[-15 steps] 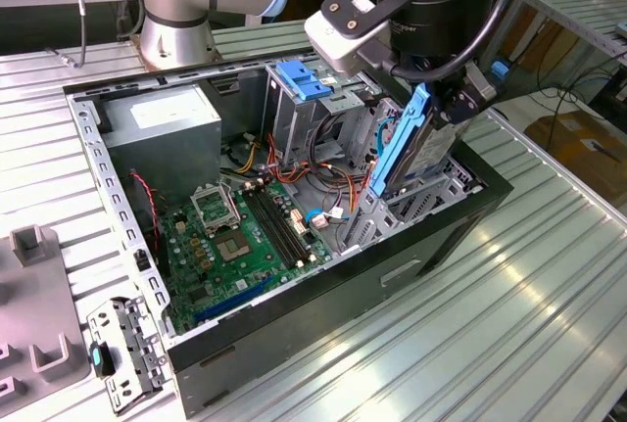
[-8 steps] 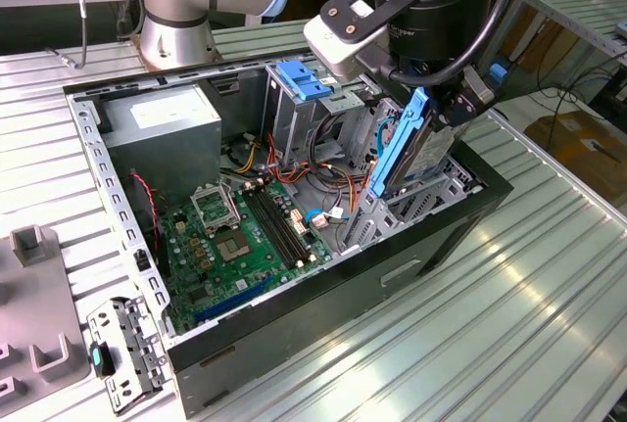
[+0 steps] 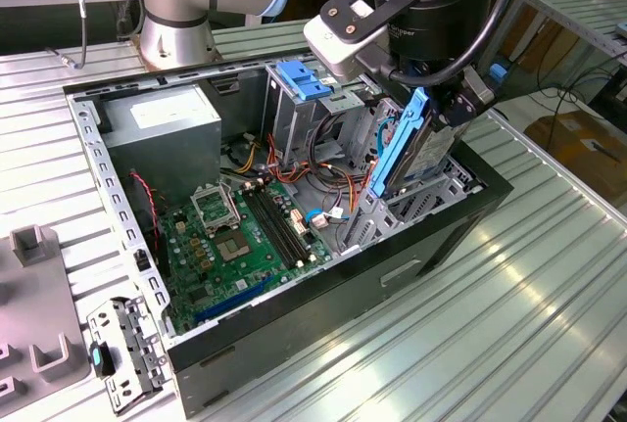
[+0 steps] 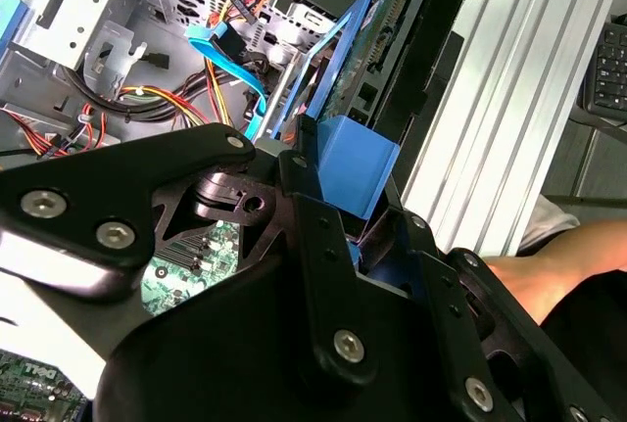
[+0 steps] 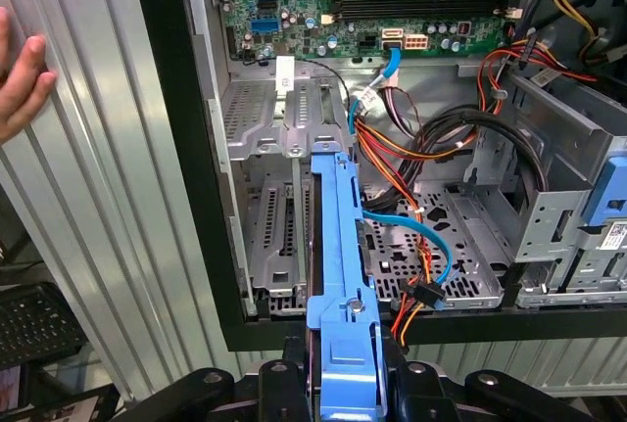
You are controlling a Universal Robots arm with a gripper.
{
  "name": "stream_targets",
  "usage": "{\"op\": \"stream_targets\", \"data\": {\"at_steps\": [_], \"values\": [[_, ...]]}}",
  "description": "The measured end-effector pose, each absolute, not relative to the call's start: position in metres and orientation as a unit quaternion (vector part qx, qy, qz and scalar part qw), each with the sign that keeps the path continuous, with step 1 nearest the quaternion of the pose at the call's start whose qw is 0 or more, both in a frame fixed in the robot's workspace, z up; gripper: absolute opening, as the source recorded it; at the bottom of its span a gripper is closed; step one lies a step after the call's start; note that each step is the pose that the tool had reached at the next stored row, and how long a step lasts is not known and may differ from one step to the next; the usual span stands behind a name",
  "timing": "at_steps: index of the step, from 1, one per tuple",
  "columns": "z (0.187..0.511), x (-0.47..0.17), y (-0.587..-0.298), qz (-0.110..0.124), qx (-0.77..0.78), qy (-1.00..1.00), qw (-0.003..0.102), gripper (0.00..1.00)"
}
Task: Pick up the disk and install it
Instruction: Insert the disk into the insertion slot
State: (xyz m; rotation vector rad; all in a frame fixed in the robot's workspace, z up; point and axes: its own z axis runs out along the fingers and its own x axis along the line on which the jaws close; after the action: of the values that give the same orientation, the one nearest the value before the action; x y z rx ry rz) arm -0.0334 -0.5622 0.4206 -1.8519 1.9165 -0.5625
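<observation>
Installing now; fingers (image 4: 328,285) clamped on the tilted disk (image 3: 397,148), its low end at the bay (image 3: 446,187). Seating it likely calls for squaring it to the slot.

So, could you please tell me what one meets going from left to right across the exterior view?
Grey moulded tray → power supply → blue latch atop the metal cage → the disk, tilted over the case and held in the gripper.

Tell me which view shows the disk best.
The exterior view: the disk shows its grey face and blue frame, tilted above the case. Both wrist views look along it, so mostly the blue frame shows.
</observation>
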Motion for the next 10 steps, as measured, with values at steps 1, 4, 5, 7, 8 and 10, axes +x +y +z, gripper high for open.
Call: {"op": "stream_targets", "data": {"at_steps": [1, 4, 5, 7, 8, 10], "values": [[0.4206, -0.0334, -0.5622, -0.202, -0.665, 0.688, 0.207, 0.37], [0.4206, -0.0335, -0.5622, -0.202, -0.665, 0.688, 0.207, 0.38], [0.4203, -0.0335, -0.5622, -0.202, -0.665, 0.688, 0.207, 0.44], [0.4179, -0.0335, -0.5622, -0.202, -0.665, 0.688, 0.207, 0.44], [0.4164, -0.0335, -0.5622, -0.202, -0.665, 0.688, 0.207, 0.44], [0.4140, -0.0328, -0.5622, -0.201, -0.665, 0.688, 0.207, 0.44]]}}
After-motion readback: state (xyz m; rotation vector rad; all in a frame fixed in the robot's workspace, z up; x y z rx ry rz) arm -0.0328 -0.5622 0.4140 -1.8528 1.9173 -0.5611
